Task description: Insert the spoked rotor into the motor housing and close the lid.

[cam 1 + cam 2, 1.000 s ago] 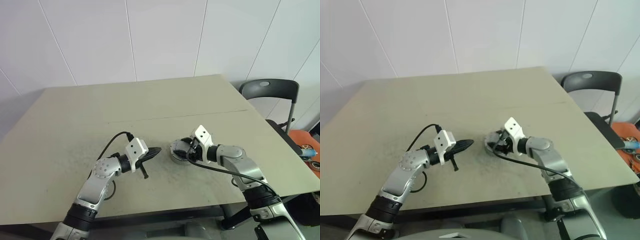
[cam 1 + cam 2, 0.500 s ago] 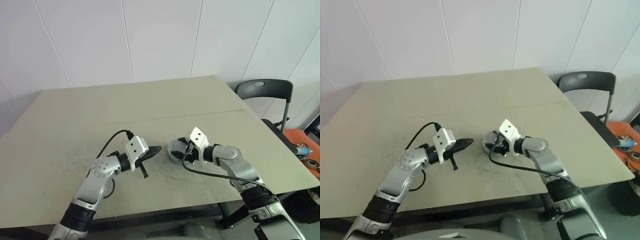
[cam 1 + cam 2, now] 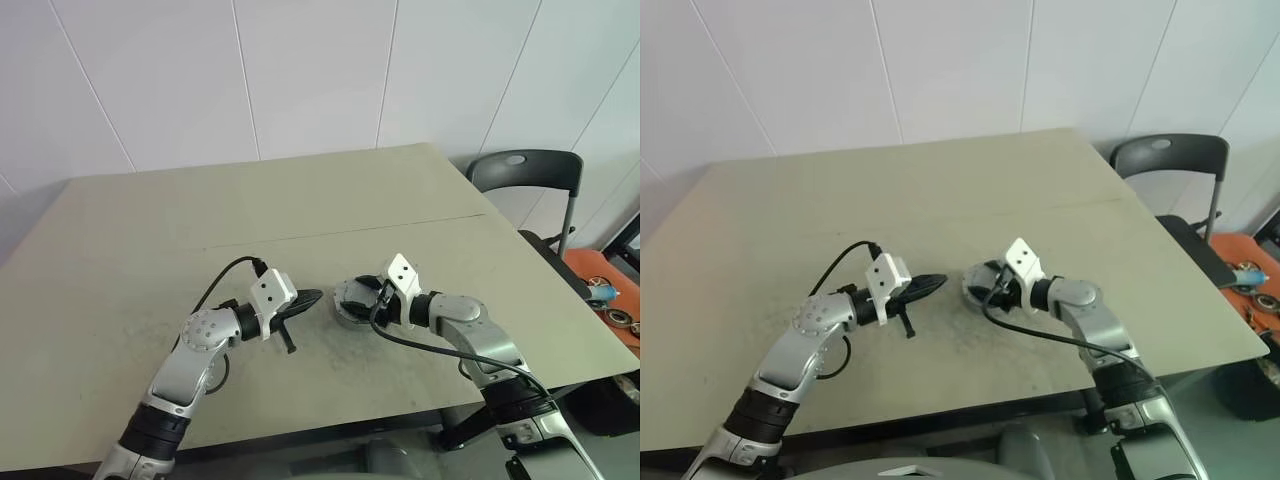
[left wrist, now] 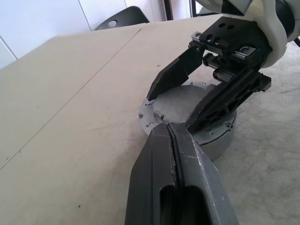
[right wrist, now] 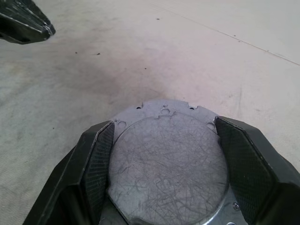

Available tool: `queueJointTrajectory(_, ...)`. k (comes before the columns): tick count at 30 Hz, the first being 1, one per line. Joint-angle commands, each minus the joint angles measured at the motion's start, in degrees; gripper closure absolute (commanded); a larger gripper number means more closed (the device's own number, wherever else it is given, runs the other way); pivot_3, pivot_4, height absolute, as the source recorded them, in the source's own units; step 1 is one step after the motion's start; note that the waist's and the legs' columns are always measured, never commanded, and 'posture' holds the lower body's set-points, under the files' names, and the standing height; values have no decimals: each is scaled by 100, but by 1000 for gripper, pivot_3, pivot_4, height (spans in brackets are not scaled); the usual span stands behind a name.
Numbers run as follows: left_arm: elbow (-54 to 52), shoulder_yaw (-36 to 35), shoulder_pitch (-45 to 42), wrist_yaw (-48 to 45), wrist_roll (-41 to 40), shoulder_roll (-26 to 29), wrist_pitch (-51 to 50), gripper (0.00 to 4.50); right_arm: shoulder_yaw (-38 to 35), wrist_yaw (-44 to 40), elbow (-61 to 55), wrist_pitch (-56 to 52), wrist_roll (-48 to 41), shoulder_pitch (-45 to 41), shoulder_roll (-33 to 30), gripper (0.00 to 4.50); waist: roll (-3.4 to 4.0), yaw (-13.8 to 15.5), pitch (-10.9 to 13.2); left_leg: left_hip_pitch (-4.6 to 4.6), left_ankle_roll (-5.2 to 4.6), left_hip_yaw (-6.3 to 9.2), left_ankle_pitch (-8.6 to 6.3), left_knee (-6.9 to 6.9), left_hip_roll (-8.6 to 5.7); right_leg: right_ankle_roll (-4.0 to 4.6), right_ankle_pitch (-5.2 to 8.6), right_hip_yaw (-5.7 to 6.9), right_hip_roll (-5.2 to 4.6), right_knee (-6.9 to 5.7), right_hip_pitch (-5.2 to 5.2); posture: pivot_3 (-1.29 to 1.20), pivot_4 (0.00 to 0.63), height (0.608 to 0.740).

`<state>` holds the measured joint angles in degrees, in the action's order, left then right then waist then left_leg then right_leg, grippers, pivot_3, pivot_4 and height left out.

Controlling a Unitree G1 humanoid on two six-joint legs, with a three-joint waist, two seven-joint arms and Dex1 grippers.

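On the bench (image 3: 150, 230), near its front edge and roughly midway between the two arms, we see a round grey metal assembly: the motor housing (image 5: 140, 108) with a flat, scratched grey disc sitting on top of it, which we take to be the lid (image 5: 168, 164). From the right wrist view we look down on that disc; it lies level inside a flanged rim dotted with small holes. We cannot make out any copper windings, and we cannot tell where the spoked rotor is.

The right claw (image 3: 362, 303) is spread wide around this puck. Its two black fingers (image 5: 96, 159) stand on either side of the round body, close against the edge of the disc, and from the left wrist view we see them slanting down onto the housing's sides. Whether the pads actually press on the metal or merely flank it we cannot say for certain, and the housing sits flat on the bench between them.

The left claw (image 3: 305, 299) is pinched together, its two fingers meeting in a thin seam with nothing between them. It points toward the housing from the robot's left, its tip just beside the puck's rim, and we cannot tell whether it touches it.

A black cable loops up from each wrist. Beyond the far right corner of the bench stands a dark chair (image 3: 525, 175), well apart from the work, against a white panelled wall (image 3: 300, 70).
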<state>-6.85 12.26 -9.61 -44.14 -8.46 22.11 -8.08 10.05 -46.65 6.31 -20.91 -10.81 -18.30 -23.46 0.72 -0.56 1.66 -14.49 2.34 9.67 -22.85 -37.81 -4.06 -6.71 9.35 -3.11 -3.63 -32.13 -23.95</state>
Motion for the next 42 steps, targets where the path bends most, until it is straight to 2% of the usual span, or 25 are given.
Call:
queueJointTrajectory(1, 268, -200, -152, -123, -101, 69, 328, 4500, -210, -114, -41, -281, -389, -2, 131, 1433, 3, -5, 4, 3, 0, 1, 0, 0, 0, 3, 2, 0, 2, -1, 2, 0, 0, 740)
queueJointTrajectory(4, 597, -219, -173, -192, -89, 65, 595, 4500, -264, -199, -154, -329, -528, 19, 162, 1433, 5, -7, 9, 3, 0, 1, 1, 0, 1, 2, 1, 0, 2, -3, 2, 0, 0, 740)
queueJointTrajectory(8, 537, -13, -31, -27, 86, -109, 714, 4500, -270, -216, -221, -357, -596, 61, 177, 1433, 4, -1, 9, -3, 1, 0, 1, -2, 0, 1, -6, -1, -1, 0, -38, 0, 0, 740)
queueJointTrajectory(13, 318, 70, 55, 74, 164, -171, 627, 4500, -50, -45, -87, -141, -186, 55, 98, 1433, 3, 0, 10, -13, 1, -1, 0, 1, 0, 20, -17, -1, -2, 0, -50, 0, 0, 740)
queueJointTrajectory(17, 205, 48, -8, 77, 144, -162, 475, 4500, 122, -253, -184, -250, -113, 128, -40, 1433, 3, 3, 10, -35, 1, -2, 0, 0, 0, 0, -4, -1, -1, -1, -38, 0, 0, 740)
queueJointTrajectory(22, 112, -7, -62, 35, 95, -116, 326, 4500, -47, -593, -474, -554, -485, 122, -192, 1433, 3, 18, 10, -41, 1, 2, 0, 0, 0, 1, -5, 2, 0, 1, -44, 0, 0, 740)
queueJointTrajectory(28, 255, -117, -84, -92, 9, -13, 415, 4500, 70, -423, -297, -363, -97, 5, -326, 1433, 3, 57, 10, -72, 12, 0, 6, -1, -2, 23, -19, 1, -4, 8, -67, 0, 0, 740)
queueJointTrajectory(42, 203, 25, 31, 23, 115, -113, 489, 4500, 56, -409, -237, -261, 28, -35, -363, 1433, 3, 117, 9, -65, 2, 0, 1, -12, -2, 18, -17, 1, -1, 2, -59, 0, 0, 740)
